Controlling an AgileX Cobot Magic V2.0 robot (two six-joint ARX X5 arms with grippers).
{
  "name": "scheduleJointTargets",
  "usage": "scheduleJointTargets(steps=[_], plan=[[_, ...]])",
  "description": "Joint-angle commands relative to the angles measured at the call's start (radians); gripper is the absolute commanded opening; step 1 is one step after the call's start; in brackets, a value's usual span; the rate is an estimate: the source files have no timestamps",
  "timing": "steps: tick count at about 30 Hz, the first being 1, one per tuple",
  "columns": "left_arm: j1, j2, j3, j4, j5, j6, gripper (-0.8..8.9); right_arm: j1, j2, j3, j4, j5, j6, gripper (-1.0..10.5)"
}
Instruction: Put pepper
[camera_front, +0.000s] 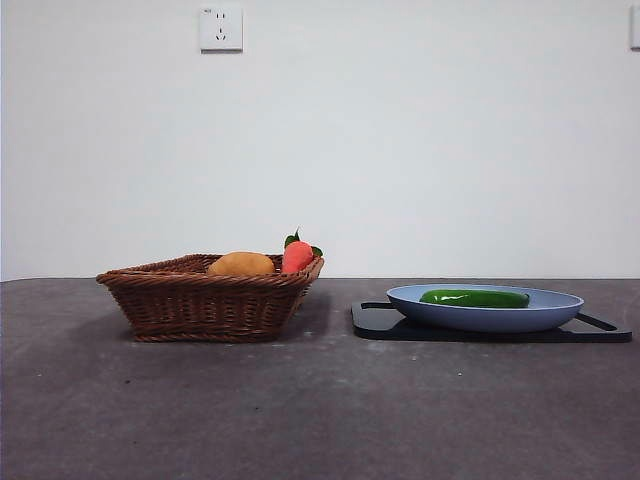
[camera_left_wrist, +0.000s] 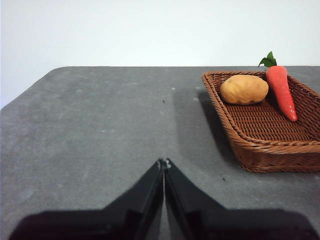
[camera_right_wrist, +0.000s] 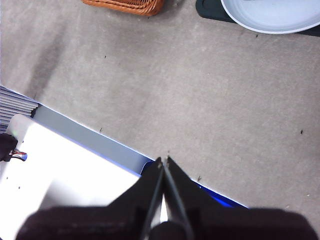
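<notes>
Left pincer (camera_left_wrist: 164, 162) is clenched shut with nothing in it, hovering over bare surface (camera_left_wrist: 100, 130) off to the side of the basket (camera_front: 205, 300). Right pincer (camera_right_wrist: 164, 161) is the same deal: shut, empty, well back from the basket. The pepper (camera_front: 474, 298) sits in the blue plate (camera_front: 560, 310) on a black tray (camera_front: 375, 322), just beside the basket. The basket only holds a potato (camera_front: 241, 264) and a carrot (camera_front: 297, 256), so I'd say the job's done; presumably the pepper goes on the plate.
</notes>
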Motion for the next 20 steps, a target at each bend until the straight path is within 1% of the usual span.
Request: scheduleJointTargets(steps=[1,4,5,7,8,11,14,16,20], plan=[[0.003,-0.004,-0.01,0.009,0.0,-0.009,0.08,0.003,0.006,0.019,0.009,0.0,0.006,0.1],[0.003,-0.004,-0.01,0.009,0.0,-0.009,0.08,0.001,0.005,0.019,0.011,0.002,-0.005,0.1],[0.003,-0.004,-0.01,0.009,0.0,-0.009,0.08,-0.006,-0.001,0.019,0.03,0.018,-0.041,0.1],[0.003,-0.004,-0.01,0.009,0.0,-0.009,0.08,-0.028,-0.035,0.016,0.085,0.05,-0.063,0.1],[0.003,-0.004,-0.01,0.009,0.0,-0.009,0.08,-0.046,-0.06,0.015,0.13,0.062,-0.063,0.1],[0.003,-0.004,-0.01,0.009,0.0,-0.009,0.08,-0.098,-0.15,-0.011,0.284,0.051,-0.067,0.1],[0.003,-0.004,-0.01,0.009,0.0,-0.009,0.08,-0.142,-0.243,-0.078,0.43,0.054,-0.061,0.1],[0.003,-0.004,-0.01,0.009,0.0,-0.009,0.08,-0.164,-0.303,-0.146,0.528,0.058,-0.062,0.1],[0.003,-0.004,-0.01,0.009,0.0,-0.009,0.08,-0.183,-0.417,-0.345,0.763,0.061,-0.063,0.1]])
